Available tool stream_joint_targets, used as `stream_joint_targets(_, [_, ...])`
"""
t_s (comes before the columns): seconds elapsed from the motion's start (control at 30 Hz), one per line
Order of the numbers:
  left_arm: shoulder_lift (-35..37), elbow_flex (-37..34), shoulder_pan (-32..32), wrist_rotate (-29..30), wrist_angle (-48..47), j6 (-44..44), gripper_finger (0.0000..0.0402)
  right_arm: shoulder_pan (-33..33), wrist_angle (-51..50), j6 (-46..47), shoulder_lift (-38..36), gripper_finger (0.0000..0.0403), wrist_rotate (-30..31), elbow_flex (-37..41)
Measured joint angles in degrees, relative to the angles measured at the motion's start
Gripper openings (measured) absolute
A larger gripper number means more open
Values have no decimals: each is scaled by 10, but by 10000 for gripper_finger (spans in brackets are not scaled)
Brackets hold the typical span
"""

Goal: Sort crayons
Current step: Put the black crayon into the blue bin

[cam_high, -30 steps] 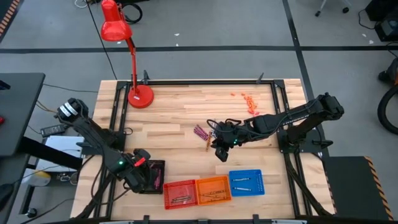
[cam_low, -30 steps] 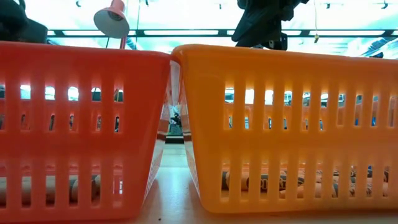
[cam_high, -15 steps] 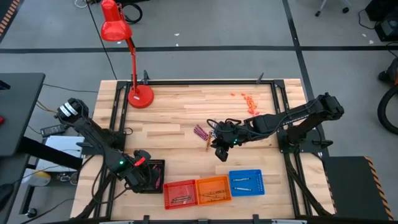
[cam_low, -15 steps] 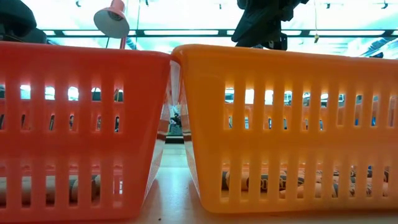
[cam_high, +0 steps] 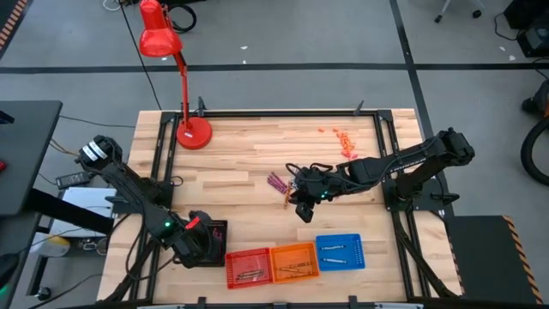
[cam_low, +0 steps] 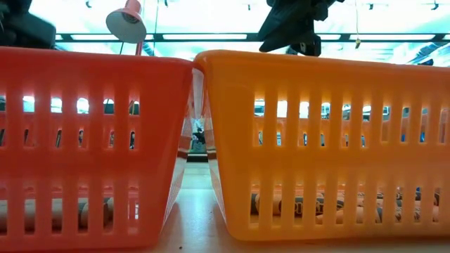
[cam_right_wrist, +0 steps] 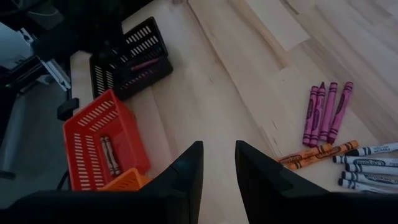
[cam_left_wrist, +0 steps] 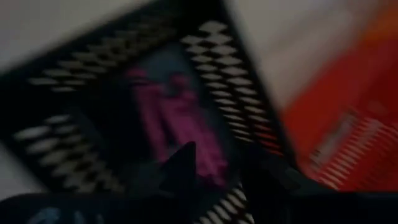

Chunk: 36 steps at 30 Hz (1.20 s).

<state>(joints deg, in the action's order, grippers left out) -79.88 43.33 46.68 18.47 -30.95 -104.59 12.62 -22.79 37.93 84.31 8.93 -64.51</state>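
Loose crayons [cam_right_wrist: 326, 112] lie mid-tabletop [cam_high: 240, 154]: 4 magenta side by side, 2 orange just beside them, white ones next to those. More crayons sit in the red basket [cam_high: 247, 266], orange basket [cam_high: 294, 261] and blue basket [cam_high: 340, 252], and magenta ones in the black basket [cam_left_wrist: 155, 118] beside the red basket. Right tool [cam_right_wrist: 216, 163] hangs near the loose crayons, fingers parted, grasping nothing. Left tool [cam_high: 199, 247] is over the black basket; grip state: can't tell.
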Motion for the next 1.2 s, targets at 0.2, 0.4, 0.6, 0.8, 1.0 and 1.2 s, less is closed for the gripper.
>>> stream_joint_targets(0.2, [0, 0, -3, 35, 128, 158, 130, -4, 5, -1, 0, 97, 0, 0])
stream_joint_targets(0.4, [0, 0, -39, 40, 177, 226, 130, -9, 6, 0, 0, 97, 0, 0])
stream_joint_targets(0.6, [0, 0, -114, 40, 204, 328, 130, -9, 23, 0, 0, 97, 0, 0])
stream_joint_targets(0.8, [0, 0, -211, 40, 209, 427, 130, -9, 12, 28, 0, 97, 3, 0])
stream_joint_targets(1.0, [0, 0, -289, 38, 243, 523, 130, -16, -81, 129, 7, 97, 4, 0])
stream_joint_targets(1.2, [0, 0, -334, 31, 295, 580, 130, -16, -154, 245, 47, 98, 3, 0])
